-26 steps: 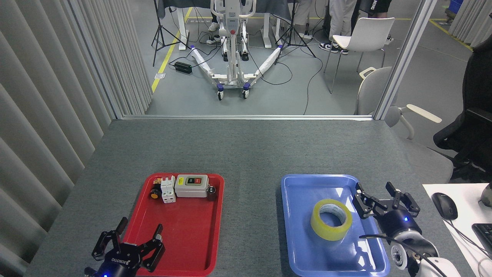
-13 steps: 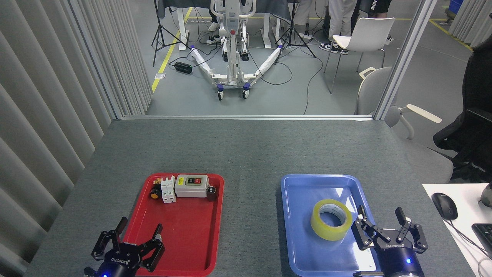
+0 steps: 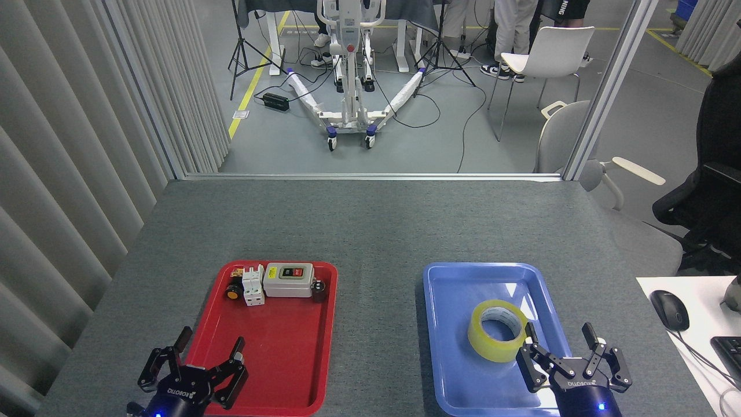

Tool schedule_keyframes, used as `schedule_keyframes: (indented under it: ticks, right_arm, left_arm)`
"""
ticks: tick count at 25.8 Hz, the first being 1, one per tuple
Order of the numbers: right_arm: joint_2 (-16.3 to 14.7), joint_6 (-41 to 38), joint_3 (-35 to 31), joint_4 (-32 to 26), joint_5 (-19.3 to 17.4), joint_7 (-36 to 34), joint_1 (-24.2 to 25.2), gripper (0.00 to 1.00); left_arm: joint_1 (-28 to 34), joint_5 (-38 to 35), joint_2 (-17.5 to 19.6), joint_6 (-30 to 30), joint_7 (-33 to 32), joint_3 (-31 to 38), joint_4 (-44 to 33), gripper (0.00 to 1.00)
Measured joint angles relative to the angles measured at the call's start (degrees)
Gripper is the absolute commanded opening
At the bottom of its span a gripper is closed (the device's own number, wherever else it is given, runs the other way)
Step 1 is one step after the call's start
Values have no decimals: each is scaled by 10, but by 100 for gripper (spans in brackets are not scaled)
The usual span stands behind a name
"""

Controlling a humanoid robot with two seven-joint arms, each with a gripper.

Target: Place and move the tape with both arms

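**Grey felt table, two trays**

Pleated grey curtains (image 3: 87, 145) fill the frame's left. At lower left my left gripper (image 3: 200, 362) hangs spread wide by the glossy red tray (image 3: 278, 370). Lower right, the yellow tape (image 3: 498, 330) lies in the smooth blue tray (image 3: 457, 370); my right gripper (image 3: 570, 347) is splayed, holding nothing, beside it.

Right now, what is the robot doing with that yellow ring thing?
That ring is a roll of yellow tape lying in the blue tray. The robot's right hand sits open just beside the roll, at the tray's near right corner, and is not holding it. The left hand is open too, waiting over the near edge of the red tray, which holds some electrical switches. Nothing is being carried yet.
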Motion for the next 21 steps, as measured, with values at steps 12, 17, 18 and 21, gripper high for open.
schedule_keyframes:
  ticks: [12, 17, 18, 21]
  right_arm:
    - [-8, -23, -3, 0, -6, -8, -3, 100]
    - [-11, -23, -4, 0, -7, -9, -3, 100]
    - [-11, -23, -4, 0, -7, -9, -3, 100]
    - [-12, -23, -4, 0, -7, -11, -3, 100]
  left_arm:
    - [0, 0, 0, 1, 0, 0, 4, 99]
    - [0, 1, 0, 1, 0, 0, 5, 99]
    - [0, 1, 0, 1, 0, 0, 6, 99]
    - [0, 1, 0, 1, 1, 0, 7, 99]
